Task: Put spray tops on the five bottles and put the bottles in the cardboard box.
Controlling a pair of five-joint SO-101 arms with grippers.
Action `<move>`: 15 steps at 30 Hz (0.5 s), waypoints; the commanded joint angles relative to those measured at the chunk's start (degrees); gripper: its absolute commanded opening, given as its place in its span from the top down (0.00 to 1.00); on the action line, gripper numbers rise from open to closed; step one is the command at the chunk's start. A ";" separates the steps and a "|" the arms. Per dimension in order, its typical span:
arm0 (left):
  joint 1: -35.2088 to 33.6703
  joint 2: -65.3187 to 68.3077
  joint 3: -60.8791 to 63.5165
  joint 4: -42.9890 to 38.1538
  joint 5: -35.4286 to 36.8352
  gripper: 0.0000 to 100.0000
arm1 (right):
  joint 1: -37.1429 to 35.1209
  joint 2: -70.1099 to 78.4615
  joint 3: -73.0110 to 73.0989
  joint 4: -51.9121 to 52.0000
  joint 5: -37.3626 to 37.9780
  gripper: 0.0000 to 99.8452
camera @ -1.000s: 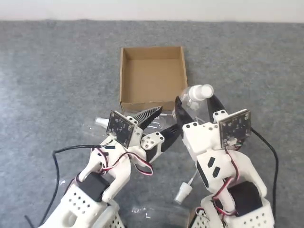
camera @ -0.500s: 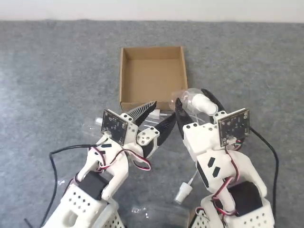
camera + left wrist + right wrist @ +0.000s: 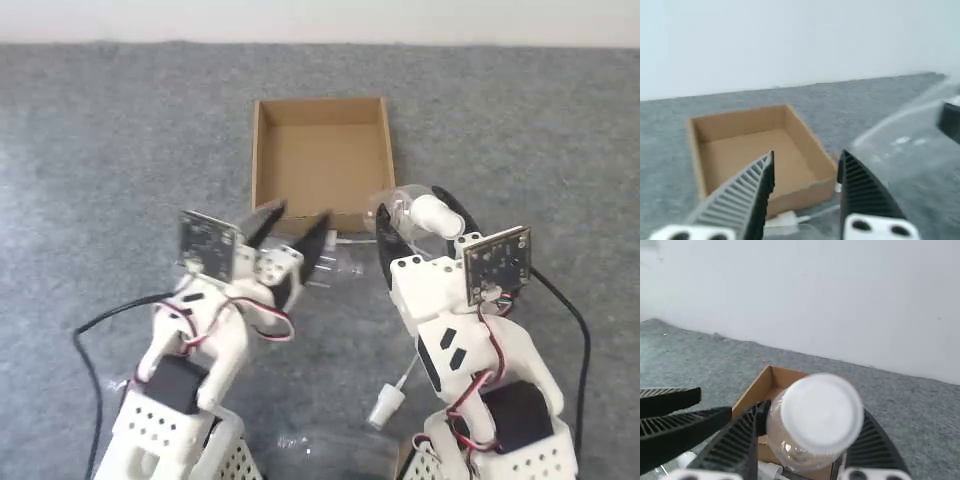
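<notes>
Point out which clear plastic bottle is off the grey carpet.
The white-capped clear plastic bottle clamped in the right hand; the others lie on the grey carpet, among them one before the cardboard box and one nearest the arm bases.

Grey fabric table covering [image 3: 90, 150] meeting a plain white wall [image 3: 320, 18].
From my high camera I see the table covering as a mottled, felt-like grey fabric running from edge to edge, its speckled texture even throughout. At the far side it meets the white wall in one straight horizontal line. Both wrist cameras give me the same pairing: the grey fabric stretching away to the white wall standing behind it.
</notes>
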 commanded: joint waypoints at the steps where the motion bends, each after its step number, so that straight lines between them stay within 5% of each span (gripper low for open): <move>1: -8.35 -0.97 -4.35 1.32 0.53 0.87 | 0.57 1.27 -3.43 0.04 -0.18 0.97; 15: -34.29 -0.97 0.22 2.99 6.33 0.92 | -6.11 4.97 -4.40 -6.37 8.88 0.97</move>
